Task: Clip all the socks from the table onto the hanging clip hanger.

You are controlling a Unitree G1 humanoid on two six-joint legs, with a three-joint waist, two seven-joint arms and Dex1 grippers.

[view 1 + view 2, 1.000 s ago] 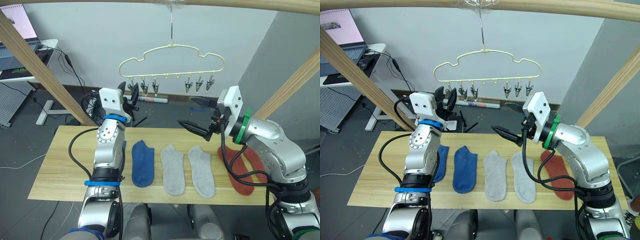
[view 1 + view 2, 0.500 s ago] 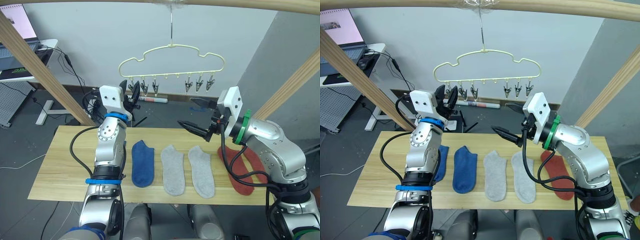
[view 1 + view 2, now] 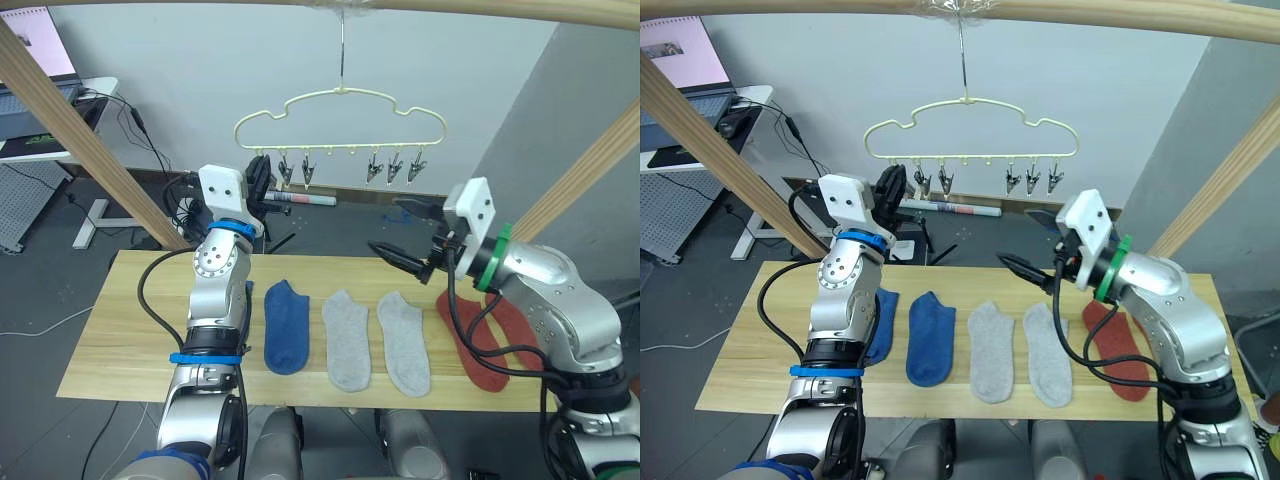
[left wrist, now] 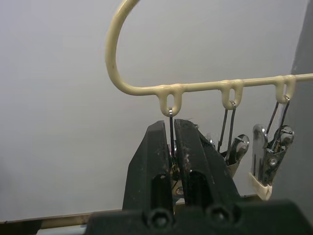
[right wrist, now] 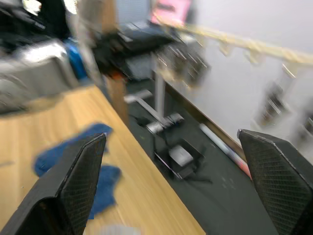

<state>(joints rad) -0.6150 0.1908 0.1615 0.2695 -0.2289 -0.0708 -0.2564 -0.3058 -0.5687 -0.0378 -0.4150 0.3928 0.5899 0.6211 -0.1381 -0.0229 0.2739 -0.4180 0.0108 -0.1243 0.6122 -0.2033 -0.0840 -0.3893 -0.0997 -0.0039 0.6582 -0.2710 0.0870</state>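
The pale yellow-green clip hanger (image 3: pixel 340 105) hangs by its hook from the top beam, with a row of silver clips (image 3: pixel 375 168) under it. My left gripper (image 3: pixel 262 180) is raised to the leftmost clip (image 4: pixel 171 128) and shut on it. My right gripper (image 3: pixel 401 230) hovers open above the table (image 3: pixel 110 330), empty, over the grey socks. On the table lie a blue sock (image 3: pixel 285 325), a second blue sock (image 3: pixel 880 325) half hidden behind my left arm, two grey socks (image 3: pixel 347 338) (image 3: pixel 404 340), and rust red socks (image 3: pixel 490 350) partly under my right arm.
Thick wooden frame beams slant down at the left (image 3: pixel 80 130) and right (image 3: pixel 590 170) and one runs across the top (image 3: pixel 450 8). A white desk with a laptop (image 3: pixel 40 110) stands far left. A tube (image 3: pixel 300 199) lies on the floor behind the table.
My left gripper has lifted slightly to the leftmost clip and shut on it. My right gripper has drifted a little to the right, still open.
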